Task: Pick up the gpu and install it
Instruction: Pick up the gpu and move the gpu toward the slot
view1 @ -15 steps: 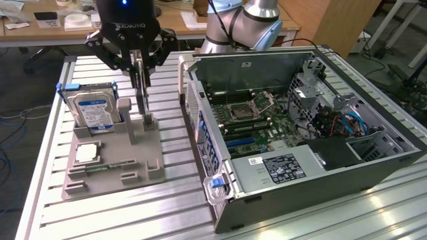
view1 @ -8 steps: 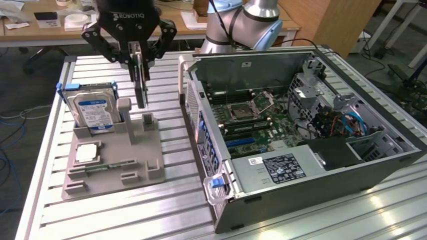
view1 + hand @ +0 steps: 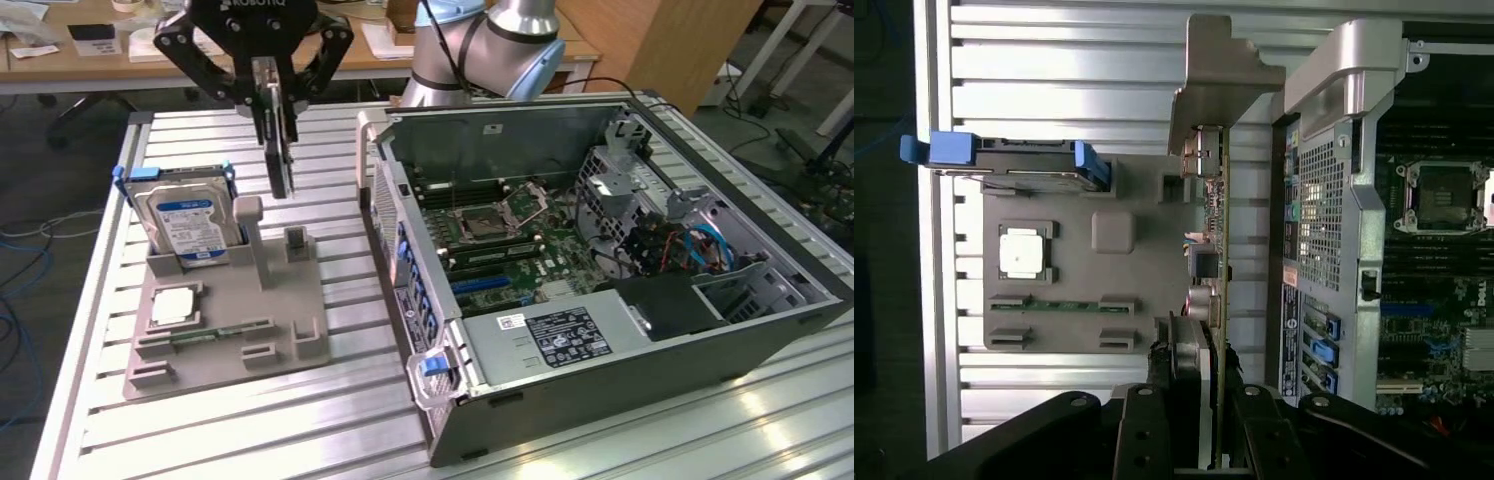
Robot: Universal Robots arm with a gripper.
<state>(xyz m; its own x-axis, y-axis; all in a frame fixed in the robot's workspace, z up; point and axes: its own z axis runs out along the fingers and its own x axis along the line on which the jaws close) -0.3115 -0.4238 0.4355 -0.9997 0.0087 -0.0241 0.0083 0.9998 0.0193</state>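
The gpu (image 3: 279, 150) hangs edge-on, held upright above the grey holder (image 3: 227, 320), clear of its slots. My gripper (image 3: 274, 105) is shut on the card's upper edge, one black finger on each side. In the wrist view the gpu (image 3: 1214, 250) runs away from the gripper (image 3: 1199, 425) as a thin board, with its silver bracket (image 3: 1219, 90) at the far end. It hangs between the holder (image 3: 1114, 270) and the open computer case (image 3: 1354, 200).
A hard drive (image 3: 187, 225) with blue side rails stands in the holder, with a processor chip (image 3: 174, 305) and a green memory stick (image 3: 200, 335) in front of it. The open case (image 3: 601, 250) with its motherboard (image 3: 514, 235) lies on the slatted aluminium table (image 3: 334, 420), at the exterior view's right.
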